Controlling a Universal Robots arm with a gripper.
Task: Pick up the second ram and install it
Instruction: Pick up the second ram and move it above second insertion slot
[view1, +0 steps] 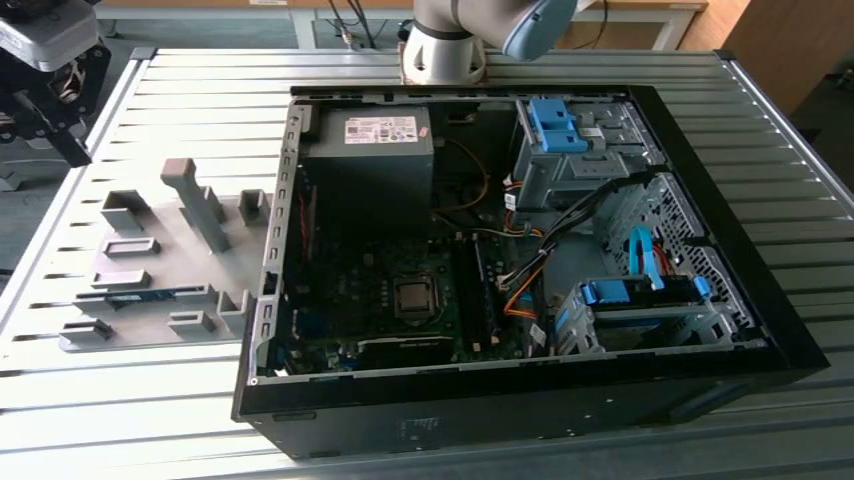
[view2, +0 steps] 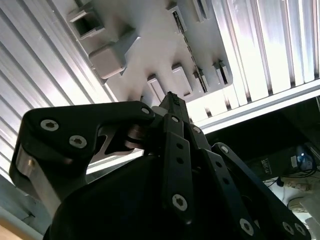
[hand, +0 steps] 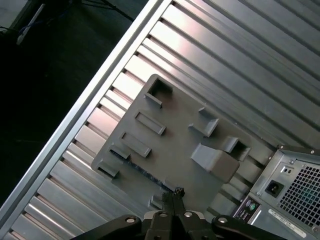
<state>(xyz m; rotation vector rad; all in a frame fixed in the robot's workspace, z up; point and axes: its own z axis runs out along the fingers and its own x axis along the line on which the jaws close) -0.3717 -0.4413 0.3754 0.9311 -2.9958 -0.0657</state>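
The second ram (view1: 140, 296) is a thin blue-green stick lying in a slot of the grey holder plate (view1: 154, 335), at the exterior view's left of the open computer case (view1: 534, 400). In the first wrist view the ram (hand: 146, 173) is a dark strip along the plate's near edge, and in the second wrist view the ram (view2: 184, 40) runs beside small blocks. My gripper (view1: 67, 140) hangs high above the table, over the plate. Its fingers (hand: 175, 193) are pressed together, shut on nothing, well apart from the ram. The gripper (view2: 172, 99) points toward the plate.
Grey holder blocks (view1: 200, 200) stand up from the plate, some tall. The case holds a motherboard (view1: 400, 300), a power supply (view1: 367, 150), cables and blue drive-bay clips (view1: 641, 292). The arm's base (view1: 447, 45) stands behind the case. The ribbed metal table (view1: 134, 410) ends at an edge (hand: 85, 107).
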